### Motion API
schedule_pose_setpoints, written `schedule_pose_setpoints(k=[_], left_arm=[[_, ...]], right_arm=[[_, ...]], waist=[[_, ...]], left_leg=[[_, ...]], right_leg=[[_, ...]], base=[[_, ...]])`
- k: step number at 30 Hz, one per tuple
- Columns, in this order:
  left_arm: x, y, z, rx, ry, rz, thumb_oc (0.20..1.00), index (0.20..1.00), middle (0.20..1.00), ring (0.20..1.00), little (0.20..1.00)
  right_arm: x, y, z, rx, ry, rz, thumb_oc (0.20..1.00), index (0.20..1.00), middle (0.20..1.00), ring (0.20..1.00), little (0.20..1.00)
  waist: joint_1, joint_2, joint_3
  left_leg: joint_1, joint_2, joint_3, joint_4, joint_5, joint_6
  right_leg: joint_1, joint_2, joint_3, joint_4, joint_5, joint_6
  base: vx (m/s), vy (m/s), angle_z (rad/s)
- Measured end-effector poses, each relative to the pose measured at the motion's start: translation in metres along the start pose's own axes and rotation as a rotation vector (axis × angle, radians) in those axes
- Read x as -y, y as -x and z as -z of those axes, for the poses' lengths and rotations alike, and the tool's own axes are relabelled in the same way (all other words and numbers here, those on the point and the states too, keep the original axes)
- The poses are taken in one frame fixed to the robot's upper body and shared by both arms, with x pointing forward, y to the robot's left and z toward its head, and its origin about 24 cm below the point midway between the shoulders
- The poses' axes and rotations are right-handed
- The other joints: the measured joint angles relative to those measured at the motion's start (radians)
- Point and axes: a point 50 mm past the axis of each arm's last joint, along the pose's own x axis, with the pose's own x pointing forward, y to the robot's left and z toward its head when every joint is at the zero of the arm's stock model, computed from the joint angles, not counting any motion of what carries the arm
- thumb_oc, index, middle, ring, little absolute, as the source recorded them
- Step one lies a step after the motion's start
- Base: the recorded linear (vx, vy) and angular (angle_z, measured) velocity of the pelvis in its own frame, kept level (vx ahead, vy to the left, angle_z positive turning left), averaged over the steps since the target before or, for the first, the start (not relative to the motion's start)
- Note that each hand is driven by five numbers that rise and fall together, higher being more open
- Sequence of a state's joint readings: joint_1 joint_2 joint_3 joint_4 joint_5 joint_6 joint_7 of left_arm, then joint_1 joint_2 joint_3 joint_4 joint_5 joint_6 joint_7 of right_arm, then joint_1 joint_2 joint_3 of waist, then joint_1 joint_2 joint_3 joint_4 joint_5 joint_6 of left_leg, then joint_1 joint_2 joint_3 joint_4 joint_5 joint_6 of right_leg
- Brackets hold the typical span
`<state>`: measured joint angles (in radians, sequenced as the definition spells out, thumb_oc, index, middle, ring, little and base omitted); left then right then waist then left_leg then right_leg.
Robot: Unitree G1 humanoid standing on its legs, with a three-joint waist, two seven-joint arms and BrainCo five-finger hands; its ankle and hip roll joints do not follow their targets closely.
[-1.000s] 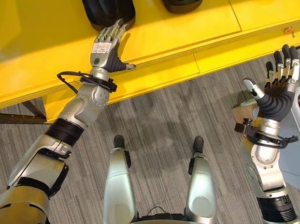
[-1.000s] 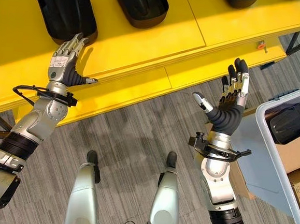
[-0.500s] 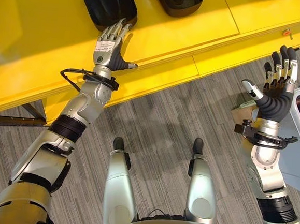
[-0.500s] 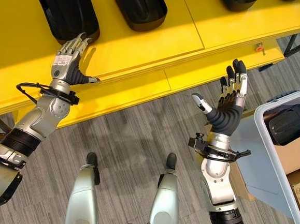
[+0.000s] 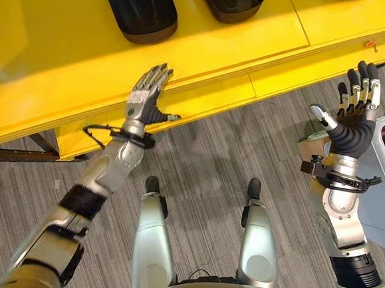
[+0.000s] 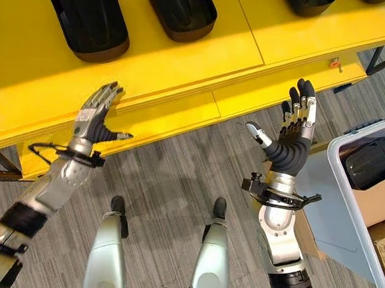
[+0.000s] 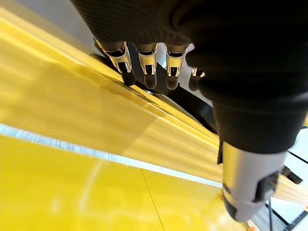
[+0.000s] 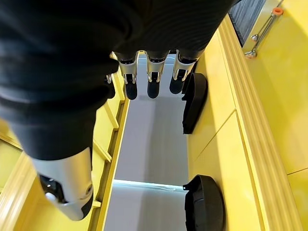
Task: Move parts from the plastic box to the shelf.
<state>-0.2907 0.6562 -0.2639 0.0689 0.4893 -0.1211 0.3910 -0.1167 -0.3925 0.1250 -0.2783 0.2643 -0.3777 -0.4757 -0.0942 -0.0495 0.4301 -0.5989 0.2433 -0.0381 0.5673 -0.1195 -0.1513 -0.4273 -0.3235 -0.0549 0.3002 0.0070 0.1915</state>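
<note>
Moved: our left hand (image 5: 146, 99) drew back from the part (image 5: 138, 7), upper left, fingers straight.
Right hand (image 5: 355, 110): spread, empty.
Next: we judged reaching the box (image 6: 357, 217) squarely best.

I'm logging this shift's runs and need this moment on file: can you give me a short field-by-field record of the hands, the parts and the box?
left hand: open, fingers straight, empty, over the front edge of the yellow shelf
right hand: open, raised over the grey striped floor, empty
parts on shelf: black moulded plastic parts lying in a row
box: pale plastic box at the robot's right, another black part and brown cardboard inside
task state: nothing in either hand
</note>
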Motion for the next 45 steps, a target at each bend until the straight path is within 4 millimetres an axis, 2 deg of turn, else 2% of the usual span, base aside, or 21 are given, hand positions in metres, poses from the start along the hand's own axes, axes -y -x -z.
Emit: schedule_pose_setpoints(k=[4,6,10,16,19,21,23,25,29,32,34,35,36,37,38,39,40,41,43,44,45], left_arm=[[-0.003,0.035,0.007,-0.022,0.029,0.083,1.0,1.0,1.0,1.0,1.0],[-0.009,0.046,0.002,-0.014,0.087,0.093,1.0,1.0,1.0,1.0,1.0],[-0.005,0.05,-0.007,-0.029,0.301,0.073,1.0,1.0,1.0,1.0,1.0],[0.017,0.053,-0.022,-0.147,0.982,0.059,1.0,1.0,1.0,1.0,1.0],[0.028,0.056,-0.026,-0.193,1.221,0.081,1.0,1.0,1.0,1.0,1.0],[0.031,0.064,-0.023,-0.232,1.299,0.086,1.0,1.0,1.0,1.0,1.0],[0.036,0.076,-0.017,-0.283,1.365,0.084,1.0,1.0,1.0,1.0,1.0],[0.039,0.08,-0.012,-0.319,1.4,0.058,1.0,1.0,1.0,1.0,1.0],[0.043,0.089,-0.008,-0.365,1.425,0.037,1.0,1.0,1.0,1.0,1.0],[0.048,0.096,-0.009,-0.388,1.446,0.042,1.0,1.0,1.0,1.0,1.0],[0.049,0.096,-0.01,-0.385,1.456,0.042,1.0,1.0,1.0,1.0,1.0],[0.049,0.101,-0.009,-0.399,1.46,0.032,1.0,1.0,1.0,1.0,1.0],[0.05,0.107,-0.006,-0.423,1.455,0.032,1.0,1.0,1.0,1.0,1.0],[0.052,0.111,-0.006,-0.439,1.456,0.035,1.0,1.0,1.0,1.0,1.0],[0.054,0.118,-0.006,-0.456,1.465,0.042,1.0,1.0,1.0,1.0,1.0],[0.057,0.121,-0.009,-0.463,1.483,0.043,1.0,1.0,1.0,1.0,1.0],[0.053,0.123,-0.002,-0.472,1.459,0.032,1.0,1.0,1.0,1.0,1.0],[0.047,0.125,0.005,-0.476,1.425,0.027,1.0,1.0,1.0,1.0,1.0],[0.041,0.125,0.008,-0.466,1.401,0.026,1.0,1.0,1.0,1.0,1.0],[0.042,0.127,0.009,-0.472,1.398,0.037,1.0,1.0,1.0,1.0,1.0],[0.044,0.128,0.008,-0.48,1.401,0.046,1.0,1.0,1.0,1.0,1.0]], right_arm=[[0.004,0.004,0.002,-0.016,0.012,0.008,1.0,1.0,1.0,1.0,1.0],[0.009,0.005,0.0,-0.013,0.023,0.024,1.0,1.0,1.0,1.0,1.0],[0.011,0.006,0.0,-0.015,0.029,0.028,1.0,1.0,1.0,1.0,1.0],[0.017,0.024,0.012,-0.116,0.034,0.007,1.0,1.0,1.0,1.0,1.0],[0.02,0.038,0.027,-0.22,0.031,-0.01,1.0,1.0,1.0,1.0,1.0],[0.025,0.044,0.036,-0.275,0.053,-0.017,1.0,1.0,1.0,1.0,1.0],[0.032,0.056,0.043,-0.341,0.081,-0.027,1.0,1.0,1.0,1.0,1.0],[0.036,0.063,0.047,-0.381,0.099,-0.036,1.0,1.0,1.0,1.0,1.0],[0.039,0.066,0.05,-0.42,0.107,-0.081,1.0,1.0,1.0,1.0,1.0],[0.048,0.074,0.049,-0.46,0.123,-0.096,1.0,1.0,1.0,1.0,1.0],[0.062,0.08,0.042,-0.477,0.169,-0.094,1.0,1.0,1.0,1.0,1.0],[0.069,0.084,0.041,-0.5,0.193,-0.096,1.0,1.0,1.0,1.0,1.0],[0.072,0.089,0.043,-0.525,0.197,-0.084,1.0,1.0,1.0,1.0,1.0],[0.071,0.091,0.045,-0.536,0.187,-0.073,1.0,1.0,1.0,1.0,1.0],[0.072,0.092,0.044,-0.536,0.176,-0.063,1.0,1.0,1.0,1.0,1.0],[0.076,0.088,0.041,-0.521,0.19,-0.07,1.0,1.0,1.0,1.0,1.0],[0.073,0.092,0.049,-0.556,0.166,-0.057,1.0,1.0,1.0,1.0,1.0],[0.071,0.102,0.052,-0.599,0.147,-0.064,1.0,1.0,1.0,1.0,1.0],[0.068,0.107,0.053,-0.611,0.11,-0.053,1.0,1.0,1.0,1.0,1.0],[0.065,0.109,0.055,-0.622,0.093,-0.053,1.0,1.0,1.0,1.0,1.0],[0.064,0.11,0.056,-0.63,0.083,-0.061,1.0,1.0,1.0,1.0,1.0]], waist=[[0.022,0.008,0.002],[0.034,0.02,0.006],[0.051,0.044,0.003],[0.042,0.046,-0.011],[0.031,0.046,-0.035],[0.024,0.044,-0.071],[0.02,0.05,-0.139],[0.014,0.062,-0.16],[-0.002,0.093,-0.187],[-0.002,0.103,-0.24],[-0.005,0.119,-0.247],[-0.001,0.107,-0.25],[0.006,0.081,-0.258],[0.004,0.037,-0.269],[0.022,-0.009,-0.29],[0.028,0.044,-0.294],[0.041,0.047,-0.29],[0.035,0.025,-0.305],[0.042,-0.01,-0.298],[0.043,-0.008,-0.297],[0.036,-0.021,-0.303]], left_leg=[[0.026,0.0,0.003,-0.014,-0.003,0.004],[0.029,-0.001,0.002,-0.018,-0.003,0.004],[0.045,-0.003,0.001,-0.028,0.003,0.007],[0.159,0.006,-0.001,-0.096,0.013,-0.004],[0.23,0.029,-0.002,-0.161,0.034,-0.026],[0.286,0.055,0.006,-0.215,0.054,-0.044],[0.359,0.094,0.03,-0.314,0.094,-0.048],[0.406,0.123,0.032,-0.375,0.123,-0.047],[0.494,0.195,0.058,-0.475,0.188,0.006],[0.512,0.208,0.092,-0.516,0.246,0.101],[0.506,0.207,0.119,-0.511,0.264,0.14],[0.505,0.196,0.114,-0.5,0.271,0.149],[0.486,0.138,0.064,-0.452,0.225,0.123],[0.461,-0.005,-0.051,-0.378,0.1,0.102],[0.462,-0.233,-0.184,-0.387,0.077,0.111],[0.465,-0.297,-0.184,-0.442,0.047,0.151],[0.481,-0.275,-0.177,-0.465,0.064,0.136],[0.484,-0.268,-0.17,-0.481,0.081,0.129],[0.489,-0.279,-0.18,-0.475,0.085,0.122],[0.487,-0.281,-0.193,-0.477,0.083,0.12],[0.49,-0.279,-0.188,-0.475,0.083,0.12]], right_leg=[[0.023,-0.003,0.0,-0.002,-0.008,0.003],[0.025,-0.004,-0.002,0.002,-0.01,0.005],[0.035,-0.007,-0.004,0.013,-0.018,0.005],[0.134,0.0,-0.027,-0.005,-0.036,0.012],[0.195,0.022,-0.045,-0.033,-0.036,0.011],[0.227,0.047,-0.047,-0.054,-0.034,0.011],[0.254,0.086,-0.049,-0.076,-0.038,0.004],[0.274,0.115,-0.058,-0.076,-0.048,-0.014],[0.287,0.189,-0.064,-0.052,-0.081,-0.061],[0.262,0.21,-0.056,-0.031,-0.102,-0.075],[0.259,0.212,-0.056,-0.032,-0.099,-0.081],[0.263,0.209,-0.05,-0.053,-0.09,-0.094],[0.273,0.192,-0.014,-0.091,-0.066,-0.124],[0.271,0.145,0.043,-0.136,-0.036,-0.123],[0.265,0.085,0.111,-0.215,-0.028,-0.119],[0.267,0.113,0.123,-0.239,-0.034,-0.095],[0.271,0.166,0.116,-0.163,-0.031,-0.072],[0.333,0.204,0.083,-0.196,-0.059,-0.092],[0.358,0.202,0.081,-0.284,0.0,-0.102],[0.357,0.207,0.097,-0.296,0.001,-0.099],[0.358,0.207,0.107,-0.308,0.005,-0.102]], base=[[0.0,0.0,0.0],[0.01,-0.011,0.05],[0.0,-0.008,0.02],[0.05,-0.06,0.05],[0.06,-0.067,-0.02],[0.05,-0.107,-0.2],[0.03,-0.181,-0.19],[0.04,-0.153,-0.05],[0.01,-0.149,-0.16],[0.0,-0.13,-0.14],[0.03,-0.163,-0.01],[0.09,-0.204,-0.2],[0.11,-0.198,-0.33],[0.11,-0.097,-0.69],[0.07,-0.043,-0.87],[0.08,-0.009,-1.19],[0.06,-0.017,-0.7],[0.05,-0.019,-0.47],[0.04,0.021,-0.17],[0.07,0.055,-0.23],[0.12,0.098,-0.31]])
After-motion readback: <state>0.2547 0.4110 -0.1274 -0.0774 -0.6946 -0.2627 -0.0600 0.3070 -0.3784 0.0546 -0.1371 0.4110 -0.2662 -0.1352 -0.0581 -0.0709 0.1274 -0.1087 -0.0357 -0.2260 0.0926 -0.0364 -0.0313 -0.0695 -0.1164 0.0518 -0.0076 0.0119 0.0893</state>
